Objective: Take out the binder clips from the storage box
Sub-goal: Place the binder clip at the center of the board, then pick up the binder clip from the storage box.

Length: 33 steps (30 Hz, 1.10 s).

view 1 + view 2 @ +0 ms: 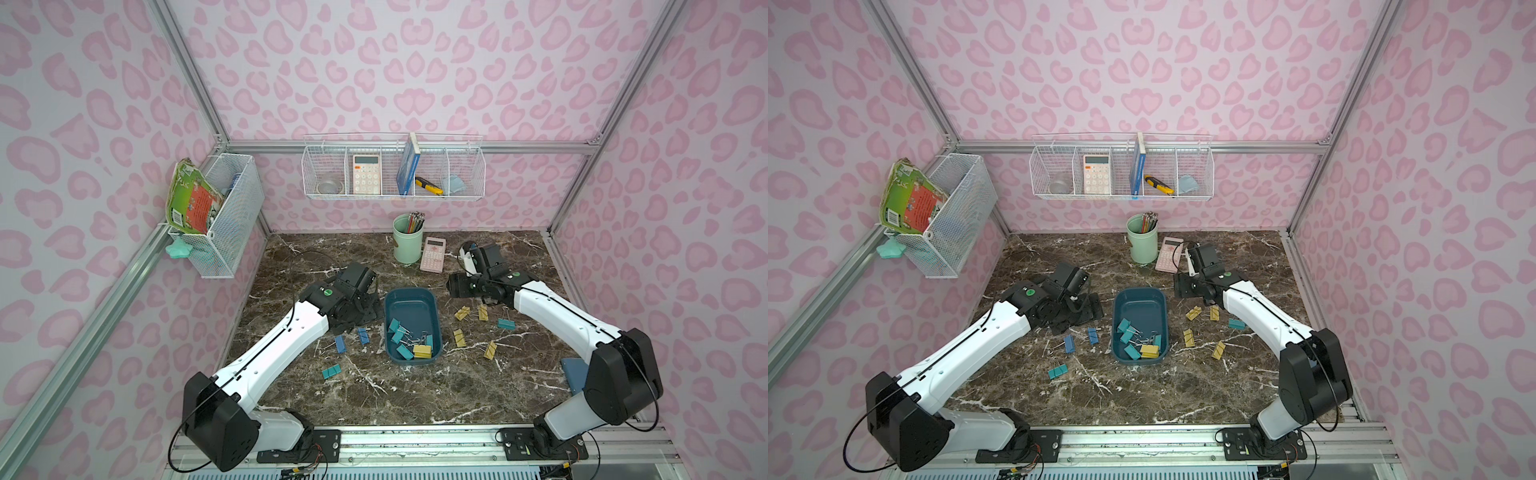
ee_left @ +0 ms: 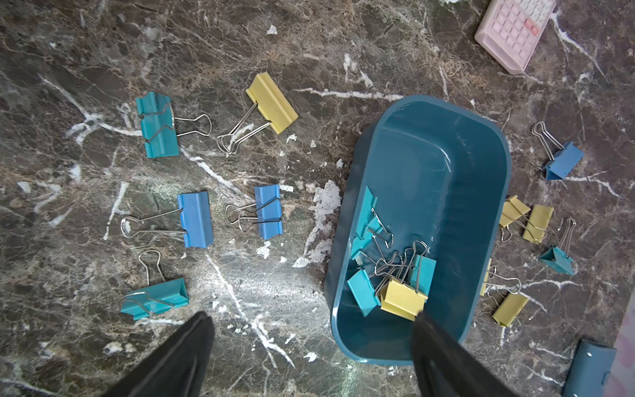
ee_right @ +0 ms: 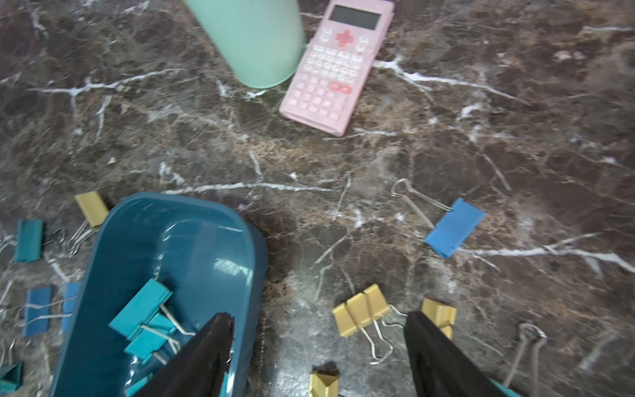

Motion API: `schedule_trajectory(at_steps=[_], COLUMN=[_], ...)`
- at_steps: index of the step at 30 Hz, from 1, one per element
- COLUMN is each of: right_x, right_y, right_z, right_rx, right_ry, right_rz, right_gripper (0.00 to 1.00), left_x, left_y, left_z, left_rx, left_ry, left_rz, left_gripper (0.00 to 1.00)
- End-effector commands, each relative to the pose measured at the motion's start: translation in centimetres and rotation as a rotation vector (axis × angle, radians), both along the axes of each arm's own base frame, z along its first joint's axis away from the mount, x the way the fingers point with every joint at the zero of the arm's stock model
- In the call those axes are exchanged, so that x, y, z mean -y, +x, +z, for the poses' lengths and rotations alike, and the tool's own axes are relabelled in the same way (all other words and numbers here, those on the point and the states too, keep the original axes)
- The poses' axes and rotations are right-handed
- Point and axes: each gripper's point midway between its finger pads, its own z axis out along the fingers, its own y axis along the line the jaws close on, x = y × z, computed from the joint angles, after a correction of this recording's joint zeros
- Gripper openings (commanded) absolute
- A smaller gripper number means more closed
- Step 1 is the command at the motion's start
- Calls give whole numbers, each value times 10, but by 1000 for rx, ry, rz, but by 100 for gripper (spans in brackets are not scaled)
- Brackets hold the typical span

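In both top views the shallow dark teal plastic storage box (image 1: 409,296), rectangular with rounded corners, sits mid-table on the dark marble-patterned table (image 1: 415,395). The small folding binder clips (image 1: 411,343) left in it are heaped at its end nearer the arm bases: several teal bodies and one yellow, with thin silver wire handles. The left gripper (image 1: 365,312) hangs just beside one long side of the box and the right gripper (image 1: 459,286) near the far corner of the other side. Their jaws stand open. Loose clips lie outside the box: blue and teal ones (image 1: 1068,344) on the left-arm side, mostly yellow ones (image 1: 1188,337) on the right-arm side. In the left wrist view the left gripper (image 2: 313,318) is spread wide with nothing between its jaws. One black finger (image 2: 185,354) is over bare table, and the other (image 2: 436,350) overlaps the box's filled end, its tip just beside the yellow clip (image 2: 402,299). In the blurred right wrist view the right gripper (image 3: 318,316) is also spread wide and holds nothing. One finger (image 3: 206,354) overlaps the box wall beside the teal clips (image 3: 144,309) inside, and a yellow one (image 3: 360,314) lies on the table between the fingers. Beyond the box stand a mint-green cylindrical cup (image 3: 254,41) and a pink calculator (image 3: 336,68).
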Motion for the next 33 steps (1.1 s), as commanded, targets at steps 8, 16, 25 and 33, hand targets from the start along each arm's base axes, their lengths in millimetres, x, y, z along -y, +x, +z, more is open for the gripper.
schedule_trajectory(at_steps=[8, 16, 25, 33], right_x=[-110, -137, -144, -146], right_y=[-64, -78, -78, -86], right_z=[-40, -90, -117, -130], right_rx=[-40, -130, -169, -196], right_ry=[11, -63, -100, -126], right_rz=[446, 546, 576, 595], right_gripper=[52, 45, 41, 20], left_x=[-15, -39, -54, -59], left_y=[-4, -19, -30, -34], left_z=[17, 32, 39, 40], left_rx=[47, 106, 185, 193], left_ry=[0, 23, 14, 21], left_rz=[67, 121, 150, 159], left_gripper=[97, 99, 99, 99])
